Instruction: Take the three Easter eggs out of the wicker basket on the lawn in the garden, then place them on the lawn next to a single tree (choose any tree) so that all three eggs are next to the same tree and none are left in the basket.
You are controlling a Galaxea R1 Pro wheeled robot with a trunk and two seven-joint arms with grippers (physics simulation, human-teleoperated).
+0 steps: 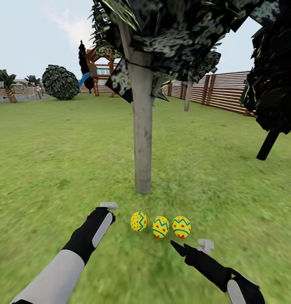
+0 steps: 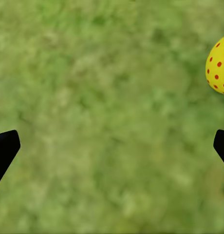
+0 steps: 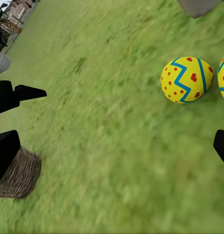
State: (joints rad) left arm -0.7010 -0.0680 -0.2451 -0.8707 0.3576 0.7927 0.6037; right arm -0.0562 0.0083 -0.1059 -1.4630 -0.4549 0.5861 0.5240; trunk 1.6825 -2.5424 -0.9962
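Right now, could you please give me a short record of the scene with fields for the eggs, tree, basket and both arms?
eggs: three Easter eggs lying in a row on the lawn
tree: pale grey trunk just behind the eggs
basket: wicker basket on the grass, apart from the eggs; inside hidden
left gripper: jaws open, empty, beside the row
right gripper: jaws open, empty, near the row

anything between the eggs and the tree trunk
No, just bare lawn between the three Easter eggs and the tree trunk in the head view.
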